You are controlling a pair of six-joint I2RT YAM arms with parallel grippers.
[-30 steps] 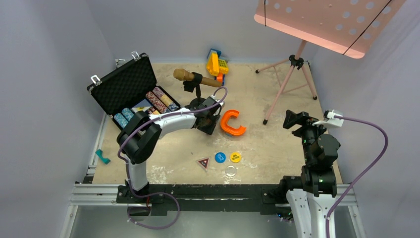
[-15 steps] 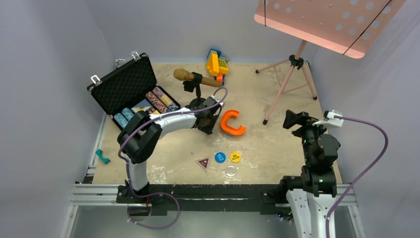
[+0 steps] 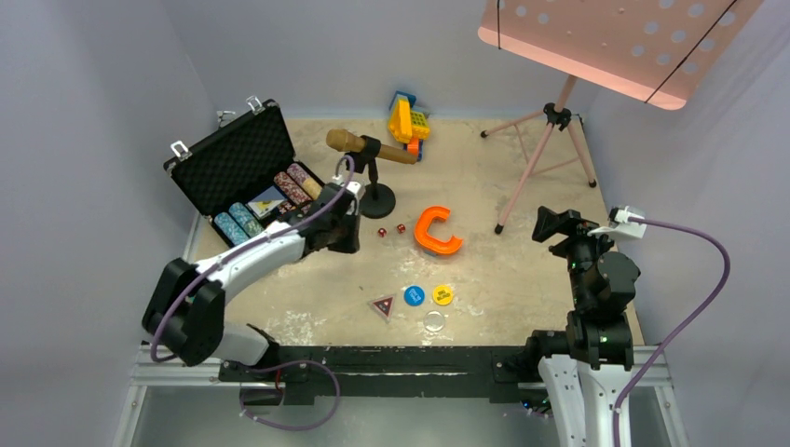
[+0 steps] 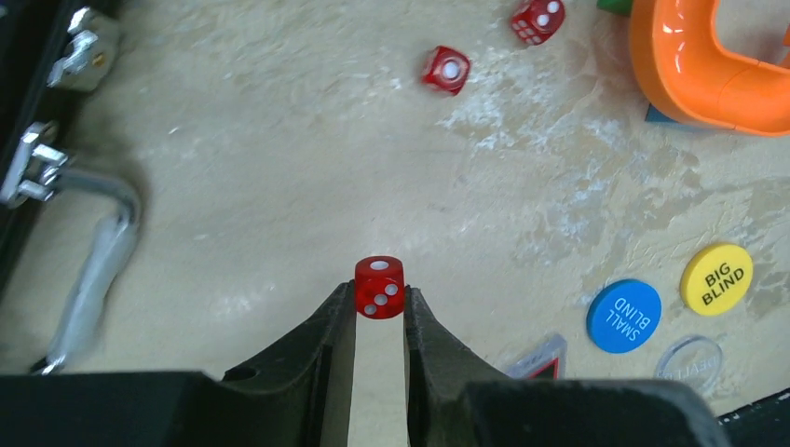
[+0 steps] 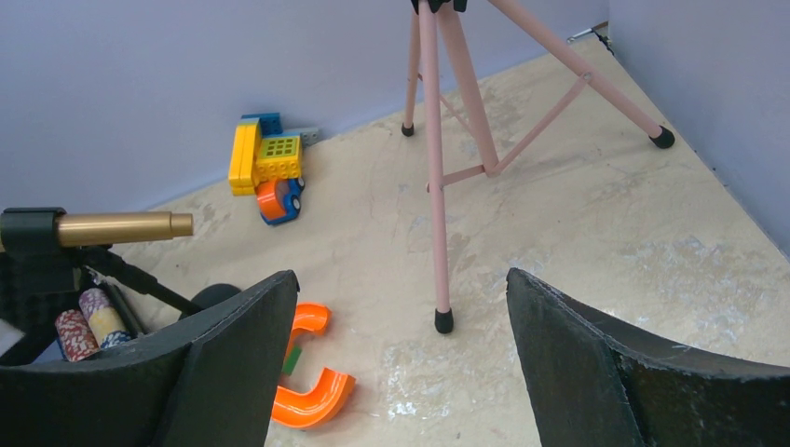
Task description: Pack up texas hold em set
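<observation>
Sandy tabletop [image 3: 522,270] carries three red dice: one die [image 4: 379,286] pinched between the fingers of the left gripper [image 4: 379,300] near the open black case [image 3: 238,158] at far left, and two loose dice [image 4: 445,70] beside the orange C-shaped piece [image 4: 708,65]. Three buttons [image 4: 623,316] lie nearer. Fingers of the right gripper [image 5: 401,289] stand spread, empty.

Beige table [image 3: 540,186] holds open case [image 3: 233,163], two dice [image 3: 381,231], buttons [image 3: 415,295], possibly a clear disc [image 3: 434,321].
</observation>
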